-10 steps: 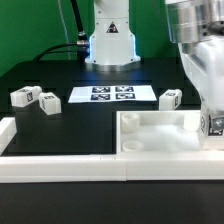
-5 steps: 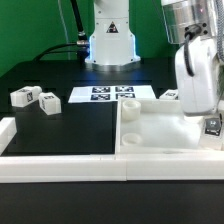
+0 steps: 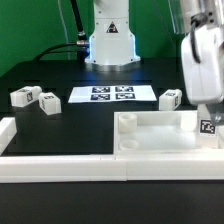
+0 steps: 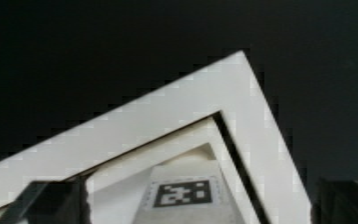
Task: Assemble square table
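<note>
Wrist view, gripper point(image 4: 194, 203): spread wide, its two dark fingers point(image 4: 43, 200) at opposite sides of the picture, pinching nothing
exterior view, gripper point(image 3: 206, 108): hangs under the white arm at the exterior view's right, straight above one corner of the panel; the fingertips are hard to make out from here
corner leg point(image 4: 185, 192): a white block with a black-and-white tag turned to the wrist camera, between the fingers with a gap on either side; in the exterior view it point(image 3: 209, 127) stands upright at the panel's corner on the exterior view's right; whether it sits in a socket cannot be told
square panel point(image 3: 160, 138): lies flat on the table against the border wall, raised rim up; the wall's white corner point(image 4: 158, 120) fills much of the wrist view
sockets point(image 3: 127, 120): round, two showing at the panel's corners on the exterior view's left, both bare
single leg point(image 3: 169, 99): on the table just behind the panel, near the marker board
marker board point(image 3: 112, 94): flat, behind the panel, in front of the arm base point(image 3: 110, 45)
outer leg point(image 3: 21, 97) and inner leg point(image 3: 47, 102): side by side at the exterior view's left, well apart from the panel
border wall point(image 3: 90, 168): long, low, white, along the near edge
table point(image 3: 70, 125): black
</note>
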Robot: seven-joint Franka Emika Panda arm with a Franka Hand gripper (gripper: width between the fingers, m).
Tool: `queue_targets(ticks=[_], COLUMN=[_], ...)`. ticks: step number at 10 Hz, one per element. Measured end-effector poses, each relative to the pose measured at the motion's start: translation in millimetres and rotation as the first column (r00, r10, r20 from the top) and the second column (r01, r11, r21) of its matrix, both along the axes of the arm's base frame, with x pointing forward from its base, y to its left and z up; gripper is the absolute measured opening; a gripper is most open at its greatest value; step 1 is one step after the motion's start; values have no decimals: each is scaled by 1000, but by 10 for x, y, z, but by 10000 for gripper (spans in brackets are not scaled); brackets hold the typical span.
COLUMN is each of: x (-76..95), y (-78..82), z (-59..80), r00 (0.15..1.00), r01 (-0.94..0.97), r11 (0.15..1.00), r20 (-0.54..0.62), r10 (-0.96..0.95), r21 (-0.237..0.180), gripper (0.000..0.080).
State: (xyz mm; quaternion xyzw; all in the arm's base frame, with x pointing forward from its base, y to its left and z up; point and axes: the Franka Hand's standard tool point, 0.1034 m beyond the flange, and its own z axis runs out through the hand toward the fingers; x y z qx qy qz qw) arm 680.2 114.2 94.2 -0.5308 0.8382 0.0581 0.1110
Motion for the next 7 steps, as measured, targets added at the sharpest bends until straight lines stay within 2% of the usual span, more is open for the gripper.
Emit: queue_targets(ticks=[2, 7], x=[-56, -72], y=[31, 29], z=[297, 277], r00=[1000, 1000], r01=[-14, -14], r11=[1000, 1000], r20=[25, 21], r10=[14, 14], r21=[11, 10], gripper=[643, 649])
